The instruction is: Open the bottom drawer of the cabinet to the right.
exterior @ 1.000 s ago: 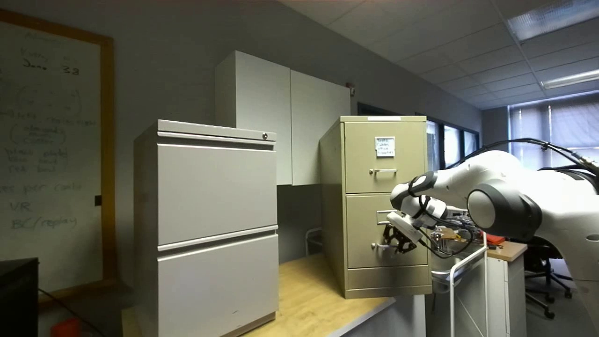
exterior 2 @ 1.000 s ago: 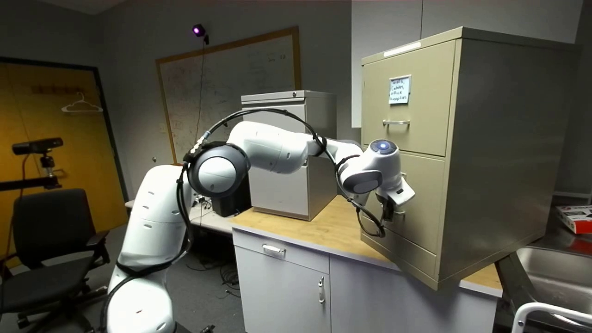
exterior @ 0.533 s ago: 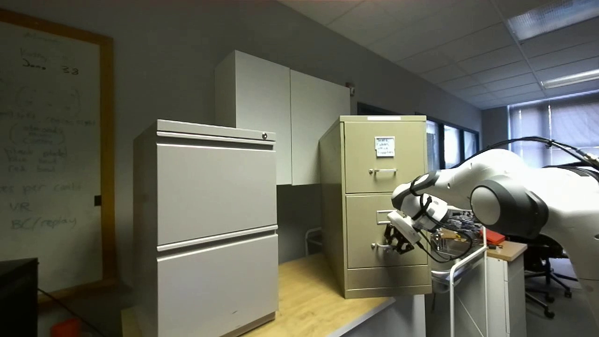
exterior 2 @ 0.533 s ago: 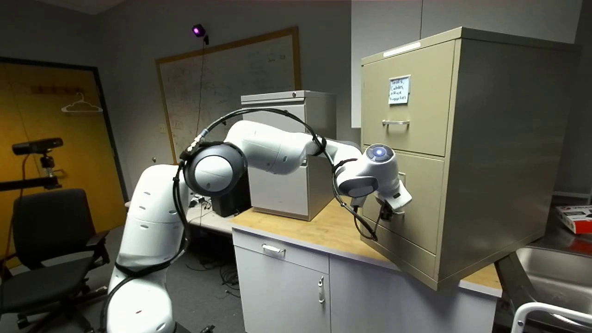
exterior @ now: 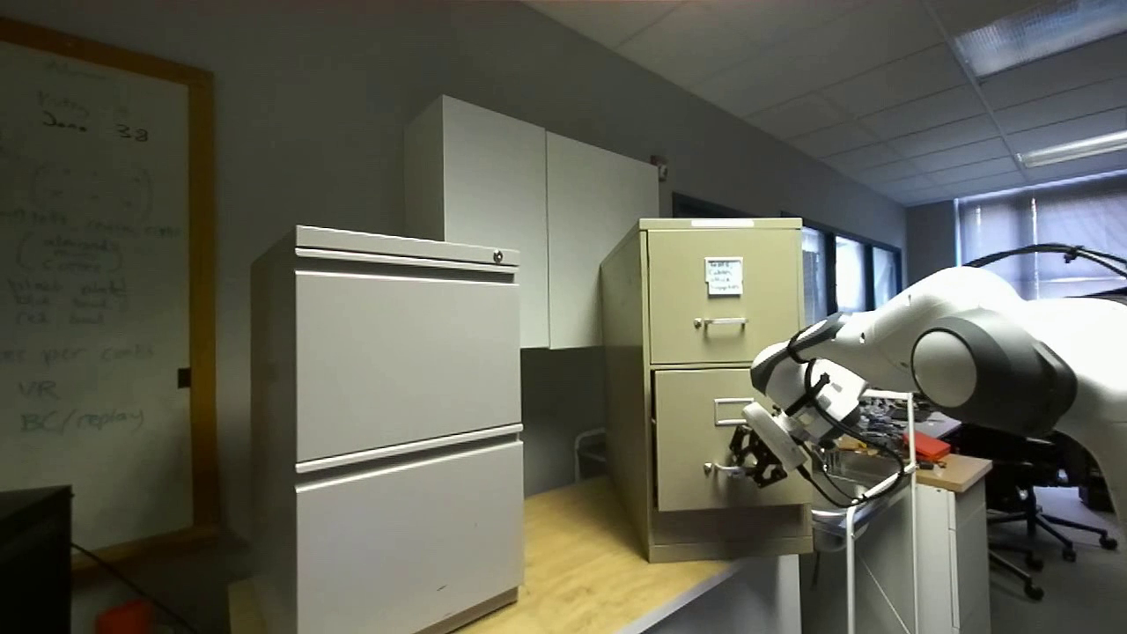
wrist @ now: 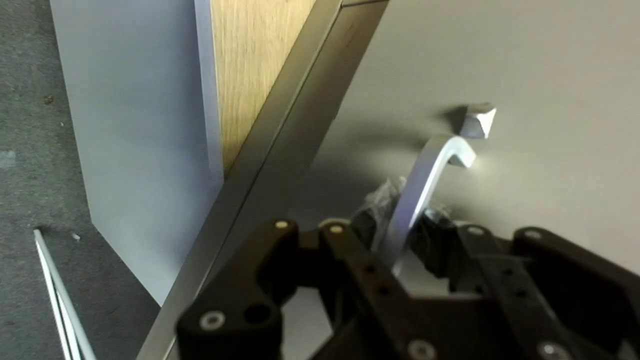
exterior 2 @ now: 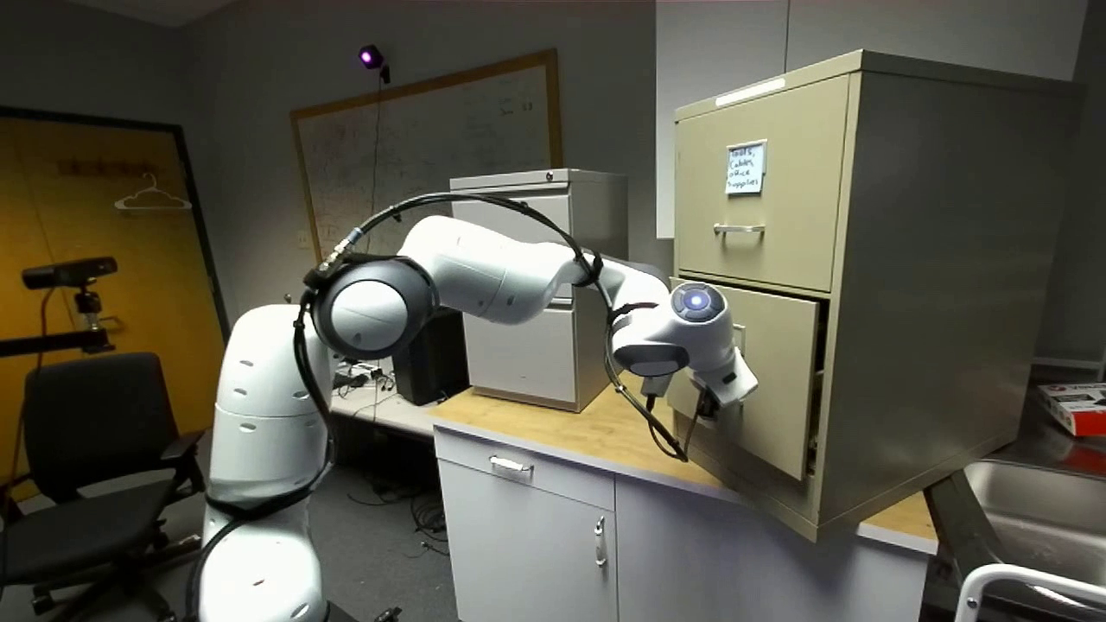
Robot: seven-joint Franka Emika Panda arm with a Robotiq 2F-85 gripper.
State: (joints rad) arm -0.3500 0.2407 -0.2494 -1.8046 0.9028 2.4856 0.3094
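Wrist view first: the gripper [wrist: 397, 235] looks clamped on the metal handle [wrist: 430, 165], one finger on each side of the bar. That handle's on the bottom drawer [wrist: 530, 125], and there's a small metal knob [wrist: 478, 121] just beside its end. Bit of wood countertop [wrist: 255, 60] and carpet [wrist: 25, 190] off to the left.

In an exterior view, the bottom drawer [exterior: 691, 440] is the lower one in the tan cabinet [exterior: 627, 387], sticking out a little, dark gap along its left edge. The upper drawer [exterior: 682, 304], the one with a paper label [exterior: 725, 276], sits flush. A wider grey cabinet [exterior: 405, 370] stands to the left with some countertop between.

Also in an exterior view, the bottom drawer [exterior 2: 782, 371] is out from the frame, gap on the right side. The arm [exterior 2: 492, 268] crosses in front of the grey cabinet and covers most of the gripper.
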